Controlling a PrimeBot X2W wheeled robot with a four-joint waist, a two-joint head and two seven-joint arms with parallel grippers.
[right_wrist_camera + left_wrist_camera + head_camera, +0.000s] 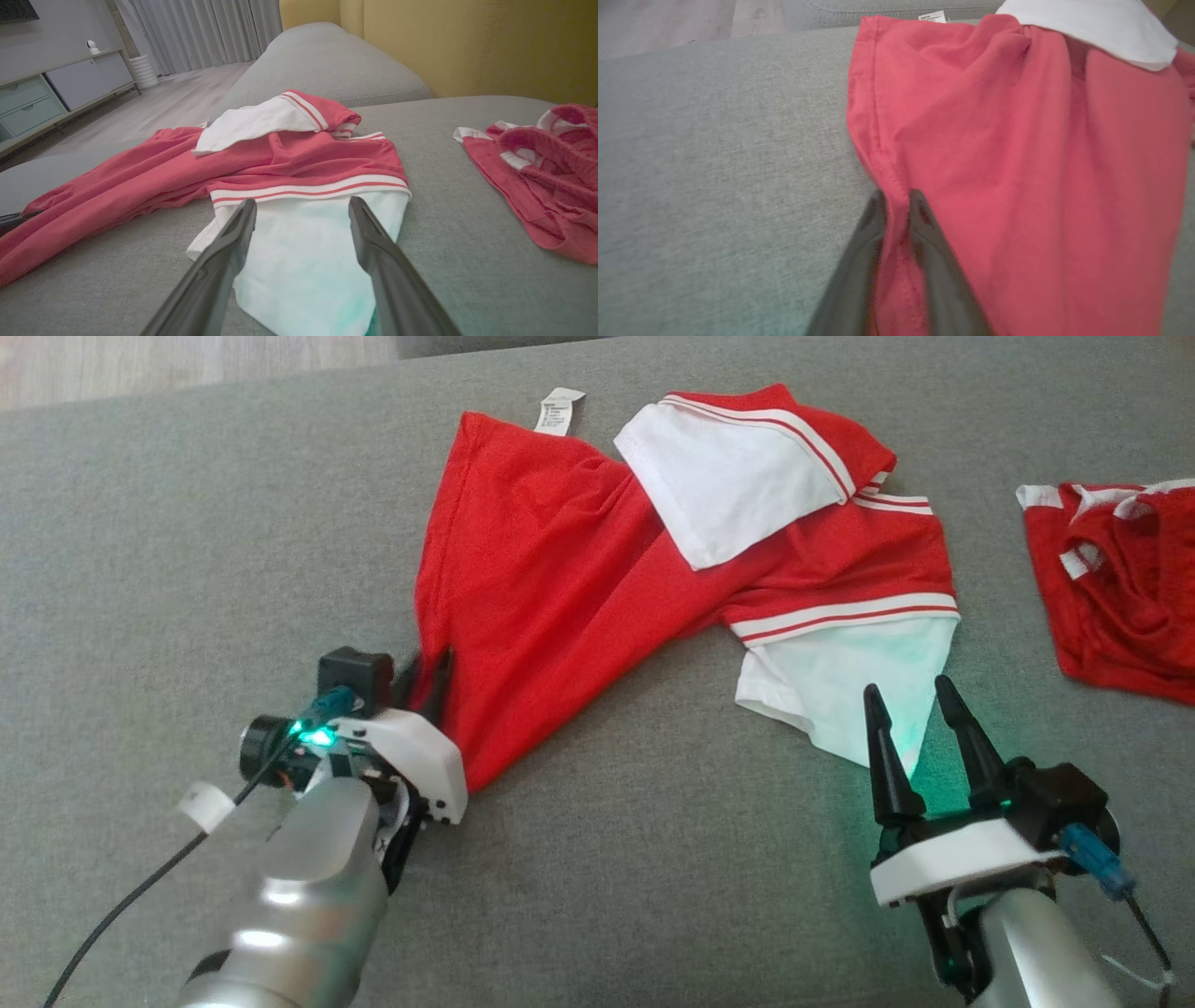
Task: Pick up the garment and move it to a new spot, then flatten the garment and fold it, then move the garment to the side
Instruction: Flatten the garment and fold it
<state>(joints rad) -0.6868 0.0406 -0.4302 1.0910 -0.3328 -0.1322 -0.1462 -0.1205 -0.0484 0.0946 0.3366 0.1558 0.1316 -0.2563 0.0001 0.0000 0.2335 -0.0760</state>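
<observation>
Up close in the left wrist view, the left gripper (897, 201) pinches the hem of the garment (1017, 163); the right gripper (302, 208) gapes over its white sleeve (303, 270), with a second garment (537, 196) lying apart.

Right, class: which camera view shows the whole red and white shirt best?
The head view: the shirt shows whole, label to both white sleeves. The left wrist view gives a close-up of its red hem between the fingers of the left gripper. The right wrist view looks low over one white sleeve to the red body.
</observation>
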